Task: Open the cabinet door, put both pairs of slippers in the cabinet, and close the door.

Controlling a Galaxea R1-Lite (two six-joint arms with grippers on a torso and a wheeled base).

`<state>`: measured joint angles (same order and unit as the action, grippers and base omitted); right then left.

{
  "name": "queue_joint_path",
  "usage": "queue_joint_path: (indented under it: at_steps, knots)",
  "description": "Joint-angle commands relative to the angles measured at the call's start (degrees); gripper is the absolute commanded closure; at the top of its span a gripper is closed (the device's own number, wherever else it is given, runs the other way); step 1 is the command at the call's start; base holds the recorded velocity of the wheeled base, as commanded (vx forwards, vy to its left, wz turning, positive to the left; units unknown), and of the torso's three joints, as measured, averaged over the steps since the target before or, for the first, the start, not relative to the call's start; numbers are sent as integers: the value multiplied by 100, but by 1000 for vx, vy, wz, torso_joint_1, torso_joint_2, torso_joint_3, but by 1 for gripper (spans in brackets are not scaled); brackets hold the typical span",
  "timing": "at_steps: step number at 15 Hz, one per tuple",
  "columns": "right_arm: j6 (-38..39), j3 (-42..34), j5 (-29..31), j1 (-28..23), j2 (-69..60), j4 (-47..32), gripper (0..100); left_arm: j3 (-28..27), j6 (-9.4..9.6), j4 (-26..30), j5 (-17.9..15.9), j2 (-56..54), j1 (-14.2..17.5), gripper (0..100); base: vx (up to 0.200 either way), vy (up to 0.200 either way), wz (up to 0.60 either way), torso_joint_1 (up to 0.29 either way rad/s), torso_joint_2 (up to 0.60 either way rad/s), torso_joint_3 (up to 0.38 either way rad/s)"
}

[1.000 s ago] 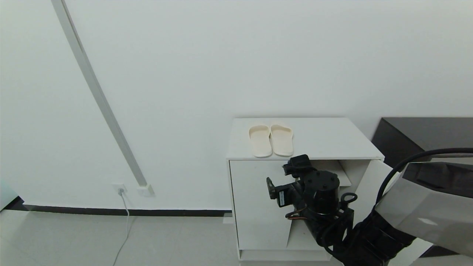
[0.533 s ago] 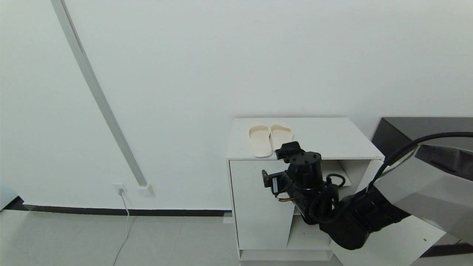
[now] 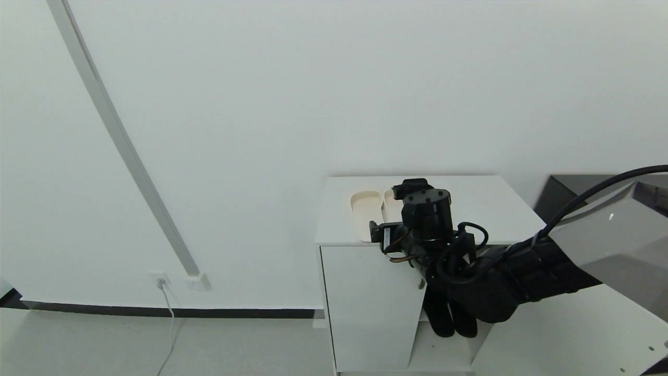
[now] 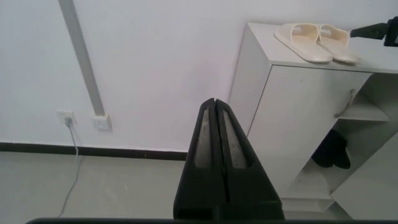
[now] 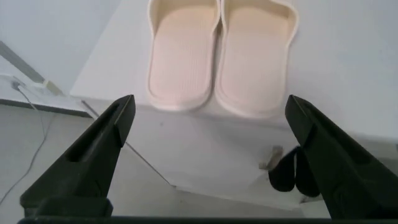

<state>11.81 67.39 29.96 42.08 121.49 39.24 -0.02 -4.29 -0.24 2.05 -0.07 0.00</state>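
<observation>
Cream slippers (image 5: 180, 62), a ribbed pair side by side, lie at the front edge of the white cabinet (image 3: 469, 203) top. The right wrist view shows the right gripper (image 5: 211, 102) spread wide, with the pair just ahead of its gap. The left wrist view shows the left gripper (image 4: 216, 155) pressed together, and black slippers (image 4: 333, 152) inside on a shelf

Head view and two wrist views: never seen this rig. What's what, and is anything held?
It is a two-armed wheeled robot. The head view looks down from its head: a white cabinet with its right door swung open, cream slippers on top and black slippers inside. The right arm hangs above the cream pair. The right wrist view looks from that arm, jaws wide open, holding nothing. The left wrist view looks from the left arm, off to one side of the cabinet, jaws shut and empty.
</observation>
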Motion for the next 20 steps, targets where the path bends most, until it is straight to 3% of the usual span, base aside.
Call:
queue_joint_path:
  at_steps: [1, 7, 10, 20]
  knots:
    - [5, -33, 9, 2, -20, 5, 0, 2, -2, -2, 6, 7, 0, 100, 200, 0, 0, 2, -2, -2]
    - [269, -7, 27, 11, 454, 49, 0, 2, -10, -2, 15, 7, 0, 100, 200, 0, 0, 1, 2, -2]
    - [304, 204, 36, -25, 797, 242, 0, 2, -28, -2, 24, 7, 0, 100, 0, 0, 0, 0, 0, 0]
    - [-258, 1901, 1, -385, 1922, 163, 0, 2, -37, -2, 41, 7, 0, 100, 0, 0, 0, 0, 0, 0]
